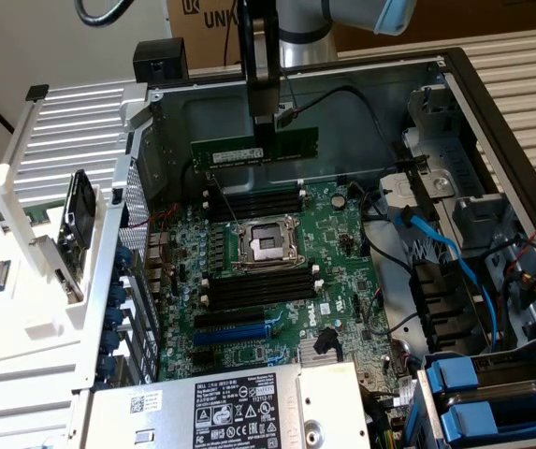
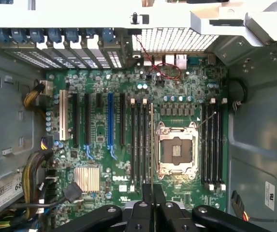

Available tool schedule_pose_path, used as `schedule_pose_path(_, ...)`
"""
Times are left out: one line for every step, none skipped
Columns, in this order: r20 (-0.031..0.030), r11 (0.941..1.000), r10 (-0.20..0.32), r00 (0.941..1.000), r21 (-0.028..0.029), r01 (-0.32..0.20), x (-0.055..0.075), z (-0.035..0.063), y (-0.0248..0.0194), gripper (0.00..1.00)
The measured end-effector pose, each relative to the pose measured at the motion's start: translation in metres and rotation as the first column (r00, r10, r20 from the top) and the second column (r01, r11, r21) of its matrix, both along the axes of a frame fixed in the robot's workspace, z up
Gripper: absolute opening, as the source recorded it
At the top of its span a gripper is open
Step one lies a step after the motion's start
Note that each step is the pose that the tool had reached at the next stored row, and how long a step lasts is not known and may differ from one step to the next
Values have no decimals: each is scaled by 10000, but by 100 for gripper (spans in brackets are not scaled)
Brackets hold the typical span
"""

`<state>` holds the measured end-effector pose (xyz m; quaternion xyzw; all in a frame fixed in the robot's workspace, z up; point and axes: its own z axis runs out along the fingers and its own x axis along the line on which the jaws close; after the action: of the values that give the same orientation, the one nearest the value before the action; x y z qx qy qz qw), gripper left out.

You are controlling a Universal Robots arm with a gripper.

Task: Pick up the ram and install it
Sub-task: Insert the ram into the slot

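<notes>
Lying open, the computer case (image 1: 221,103) holds a green motherboard (image 1: 342,271) with a silver processor socket (image 1: 266,245) near its middle. The ram (image 1: 225,152) hangs level over the far memory slots (image 1: 253,201), lengthwise along them and apart from the board. The gripper (image 1: 264,138) comes down from above and pinches the ram's upper edge near its middle, fingers pressed against the stick.
</notes>
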<state>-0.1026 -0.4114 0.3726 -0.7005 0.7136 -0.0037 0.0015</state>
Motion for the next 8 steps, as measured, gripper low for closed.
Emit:
schedule_pose_path(1,10000,-1,10000,2,1,-1,-19,-3,12)
schedule_pose_path(0,10000,0,10000,3,0,0,-36,-9,12)
schedule_pose_path(0,10000,0,10000,6,0,0,-54,-16,12)
schedule_pose_path(1,10000,0,10000,12,0,0,-74,-25,12)
schedule_pose_path(0,10000,0,10000,16,0,0,-91,-36,12)
schedule_pose_path(1,10000,-1,10000,25,1,0,-109,-49,12)
schedule_pose_path(1,10000,-1,10000,32,1,0,-128,-61,12)
schedule_pose_path(0,10000,0,10000,38,0,0,-145,-72,12)
